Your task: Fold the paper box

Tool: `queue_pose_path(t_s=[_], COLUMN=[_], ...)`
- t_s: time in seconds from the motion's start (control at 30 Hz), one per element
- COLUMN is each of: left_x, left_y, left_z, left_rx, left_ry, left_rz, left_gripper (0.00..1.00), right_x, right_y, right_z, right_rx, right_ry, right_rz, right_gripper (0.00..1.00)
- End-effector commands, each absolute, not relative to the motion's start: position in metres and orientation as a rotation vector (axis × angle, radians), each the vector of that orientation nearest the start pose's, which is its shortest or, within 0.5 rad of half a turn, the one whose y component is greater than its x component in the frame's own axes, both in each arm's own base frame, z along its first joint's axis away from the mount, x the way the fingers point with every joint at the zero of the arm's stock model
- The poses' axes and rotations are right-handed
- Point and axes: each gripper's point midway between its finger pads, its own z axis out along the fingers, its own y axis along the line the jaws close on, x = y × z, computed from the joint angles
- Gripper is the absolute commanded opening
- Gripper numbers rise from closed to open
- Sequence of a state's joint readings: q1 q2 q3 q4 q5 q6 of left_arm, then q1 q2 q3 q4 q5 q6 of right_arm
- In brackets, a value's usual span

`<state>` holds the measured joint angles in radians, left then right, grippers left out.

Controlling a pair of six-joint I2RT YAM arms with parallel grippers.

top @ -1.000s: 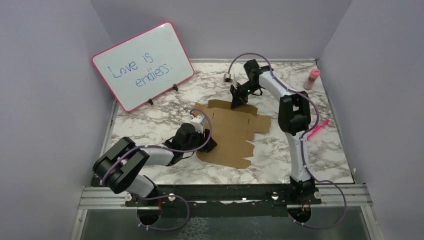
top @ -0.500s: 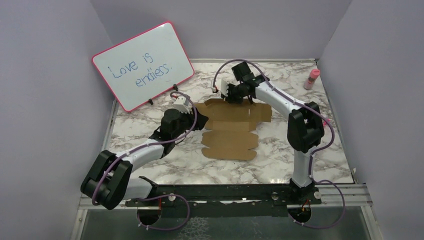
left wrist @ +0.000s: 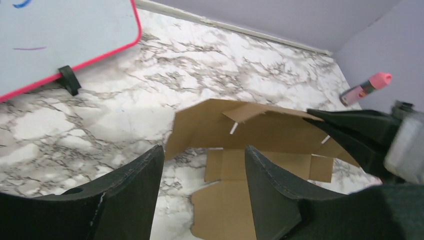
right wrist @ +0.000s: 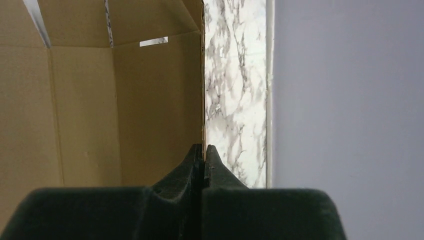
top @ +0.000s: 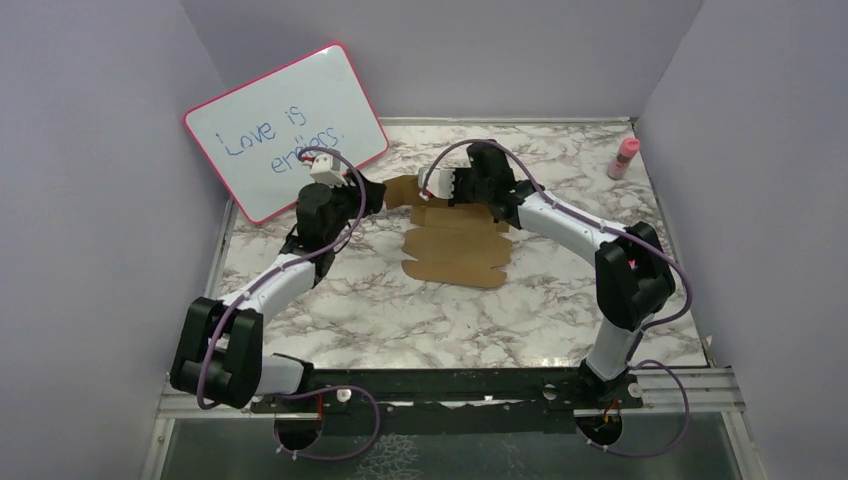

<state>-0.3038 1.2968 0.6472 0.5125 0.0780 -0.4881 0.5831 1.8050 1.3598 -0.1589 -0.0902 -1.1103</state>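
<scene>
On bench (top: 400, 320), paper box (top: 455, 255) lies mid-far, mostly flat, far panel tipped up. Its edge is pinched in right claw (right wrist: 204, 150), clamped shut there, likely propping it for a crease. Facing the panel's left end, left claw (left wrist: 203, 152) stands apart, empty, probably ready to press.

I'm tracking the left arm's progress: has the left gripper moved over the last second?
Yes. The left gripper has travelled away from the arm bases toward the far side of the table, ending near the lower corner of the whiteboard.
</scene>
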Motion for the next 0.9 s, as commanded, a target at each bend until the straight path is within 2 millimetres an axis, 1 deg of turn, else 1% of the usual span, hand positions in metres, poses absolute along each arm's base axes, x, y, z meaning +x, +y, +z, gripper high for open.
queue_pose_path(t_s=[0.0,0.17,0.2,0.27,0.4,0.53,0.63,0.7,0.8,0.87], left_x=[0.415,0.430,0.432,0.433,0.431,0.428,0.429,0.430,0.431,0.430], left_y=[-0.135,-0.120,-0.119,-0.120,-0.124,-0.124,-0.121,-0.121,-0.124,-0.130], left_z=[0.191,0.174,0.168,0.163,0.149,0.131,0.119,0.110,0.098,0.090], left_rx=[-0.148,-0.163,-0.160,-0.150,-0.133,-0.113,-0.104,-0.089,-0.074,-0.046], left_ry=[1.763,1.798,1.813,1.823,1.853,1.889,1.916,1.936,1.966,1.988], left_rz=[-0.596,-0.594,-0.601,-0.618,-0.638,-0.627,-0.613,-0.613,-0.629,-0.658], left_gripper=[0.62,0.62,0.62,0.62,0.62,0.61,0.60,0.60,0.59,0.56], right_x=[0.456,0.438,0.434,0.428,0.412,0.399,0.391,0.385,0.379,0.375], right_y=[0.282,0.289,0.291,0.288,0.291,0.292,0.289,0.288,0.286,0.286], right_z=[0.207,0.212,0.210,0.206,0.199,0.186,0.177,0.168,0.154,0.146], right_rx=[-1.589,-1.568,-1.569,-1.553,-1.527,-1.532,-1.527,-1.536,-1.556,-1.568], right_ry=[1.197,1.090,1.076,1.076,1.050,1.065,1.077,1.088,1.109,1.120], right_rz=[-0.359,-0.409,-0.409,-0.442,-0.435,-0.406,-0.391,-0.384,-0.383,-0.383], right_gripper=[0.01,0.01,0.01,0.01,0.01,0.01,0.01,0.01,0.01,0.01])
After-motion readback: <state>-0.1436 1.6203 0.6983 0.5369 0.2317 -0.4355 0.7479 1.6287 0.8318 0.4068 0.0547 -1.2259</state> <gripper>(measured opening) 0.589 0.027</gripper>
